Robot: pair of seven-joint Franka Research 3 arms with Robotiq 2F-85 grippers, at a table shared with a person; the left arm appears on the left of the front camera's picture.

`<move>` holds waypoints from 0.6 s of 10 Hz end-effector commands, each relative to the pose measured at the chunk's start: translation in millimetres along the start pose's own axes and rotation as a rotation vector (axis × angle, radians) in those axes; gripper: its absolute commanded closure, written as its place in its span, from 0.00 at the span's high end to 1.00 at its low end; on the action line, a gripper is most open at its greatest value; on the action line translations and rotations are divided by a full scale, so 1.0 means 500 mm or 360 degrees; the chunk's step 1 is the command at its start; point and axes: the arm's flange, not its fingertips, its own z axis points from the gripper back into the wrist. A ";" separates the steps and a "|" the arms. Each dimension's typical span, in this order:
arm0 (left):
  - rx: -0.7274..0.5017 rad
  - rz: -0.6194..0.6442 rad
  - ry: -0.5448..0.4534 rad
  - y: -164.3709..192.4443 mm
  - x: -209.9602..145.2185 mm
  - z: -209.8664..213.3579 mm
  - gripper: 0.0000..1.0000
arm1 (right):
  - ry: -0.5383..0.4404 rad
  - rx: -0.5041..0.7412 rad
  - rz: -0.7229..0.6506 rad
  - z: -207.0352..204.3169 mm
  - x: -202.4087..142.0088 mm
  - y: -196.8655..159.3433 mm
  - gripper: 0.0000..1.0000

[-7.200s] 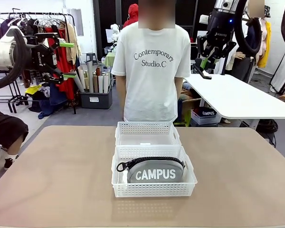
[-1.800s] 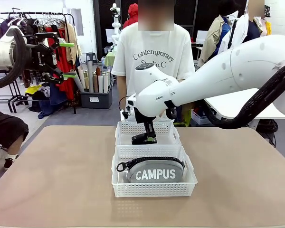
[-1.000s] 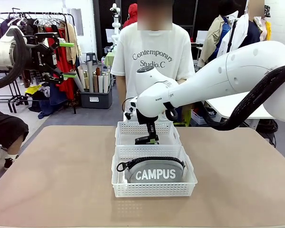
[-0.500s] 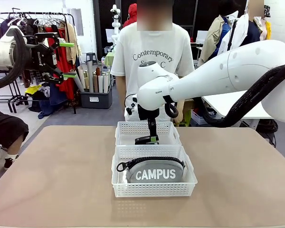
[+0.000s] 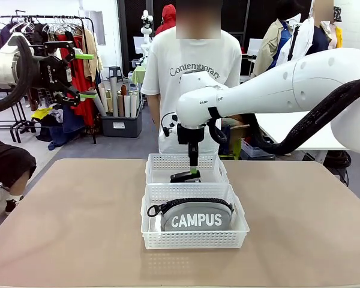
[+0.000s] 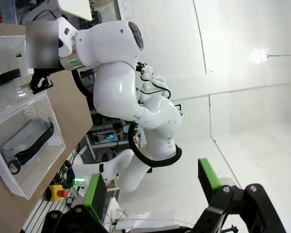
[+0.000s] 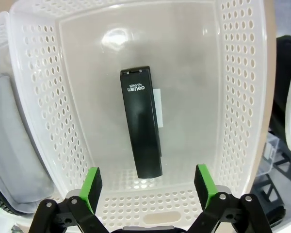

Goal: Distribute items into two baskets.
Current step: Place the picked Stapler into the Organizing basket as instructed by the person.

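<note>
right gripper [image 7: 145, 187] hangs with jaws spread wide, holding nothing. straight under it the black stapler [image 7: 141, 121] lies flat on the clear floor of the far basket [image 7: 242, 97], apart from both pads. seen from the front, that gripper [image 5: 193, 168] sits just above the stapler [image 5: 185, 176]. nearer the robot than the claw, touching the far basket [image 5: 219, 168], the near basket [image 5: 195, 239] holds the grey campus pouch [image 5: 195, 217]. left gripper [image 6: 150, 189] is well off to the side, raised, jaws wide, empty. both items look sorted. risk from here, my guess: a sideways pull-out could clip the lattice wall and drag the light basket, or a finger could nudge the stapler.
</note>
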 end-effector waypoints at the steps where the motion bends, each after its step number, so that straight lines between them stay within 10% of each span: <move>1: -0.0007 0.0009 0.0008 -0.005 -0.001 0.002 1.00 | 0.0028 -0.0022 0.0003 -0.001 0.001 0.001 1.00; 6: -0.0007 0.0009 0.0008 -0.005 -0.001 0.002 1.00 | 0.0028 -0.0022 0.0003 -0.001 0.001 0.001 1.00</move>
